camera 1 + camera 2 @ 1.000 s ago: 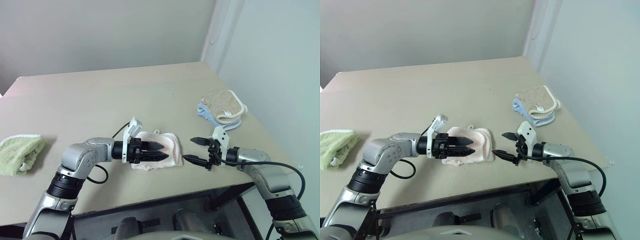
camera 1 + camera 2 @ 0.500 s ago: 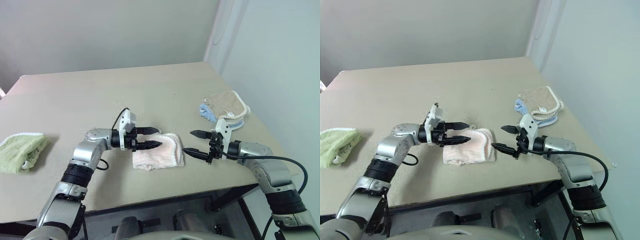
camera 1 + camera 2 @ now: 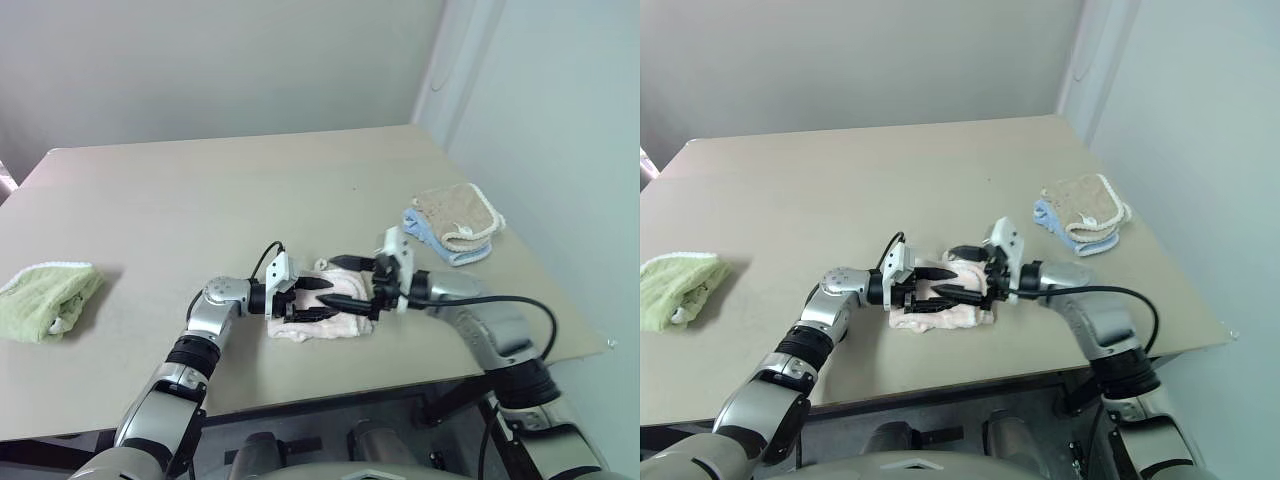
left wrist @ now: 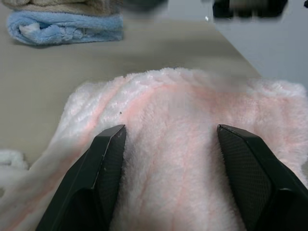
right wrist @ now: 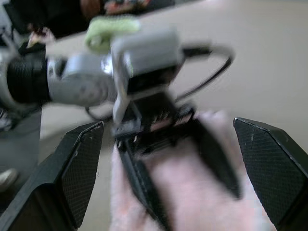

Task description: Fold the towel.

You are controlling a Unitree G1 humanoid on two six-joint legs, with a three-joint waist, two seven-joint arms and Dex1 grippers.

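Observation:
The towel [image 3: 316,328], pale pink and folded into a small pad, lies near the table's front edge. My left gripper [image 3: 316,298] reaches in from the left, low over the towel and open. In the left wrist view its fingers [image 4: 109,144] straddle the towel [image 4: 173,110], spread apart on the fluffy surface. My right gripper [image 3: 329,279] comes in from the right, facing the left one, open wide just above the towel's right part. In the right wrist view its fingertips [image 5: 91,144] frame the left gripper [image 5: 159,120] and the towel [image 5: 192,192].
A light green towel [image 3: 45,300] sits bunched at the table's left edge. A tan towel [image 3: 455,212] lies on a blue one [image 3: 450,243] at the right edge. The towel is close to the table's front edge [image 3: 300,400].
My right gripper has swung left from beside the towel to above it. My left gripper has dropped lower and rolled onto the towel. The two grippers now meet over it.

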